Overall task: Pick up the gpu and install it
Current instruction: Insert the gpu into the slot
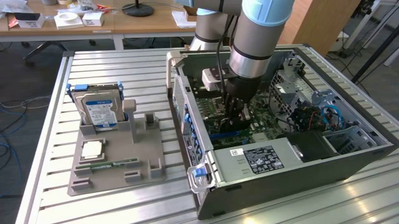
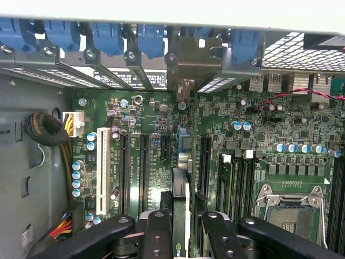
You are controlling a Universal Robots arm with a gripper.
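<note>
Two black fingers (image 2: pixel 156 237) of my gripper (image 2: pixel 186 240) are nearest in the wrist view, and they are pressed from both sides on the gpu (image 2: pixel 182 183). I pinch this card on its thin edge, so I see it only as a narrow strip that runs away from me. It stands upright over the green motherboard (image 2: pixel 140 118), between two of the long black slots. If the card is already fully down in a slot, I cannot tell. Beside it, a little apart, lies a long white slot (image 2: pixel 101 172), and on the other side is the metal processor socket (image 2: pixel 285 208). Farther on, the pale end bracket (image 2: pixel 186 65) of the card is against the rear wall of the case, under a row of blue clips (image 2: pixel 108 38).

In the exterior view my gripper (image 1: pixel 236 112) is down inside the open computer case (image 1: pixel 299 172), which lies on a slatted metal table (image 1: pixel 124 65). At the exterior view's left, well apart from me, a grey holder (image 1: pixel 118 163) carries the hard drive (image 1: pixel 98 109) upright and the green memory stick (image 1: pixel 112 164) lying flat.
</note>
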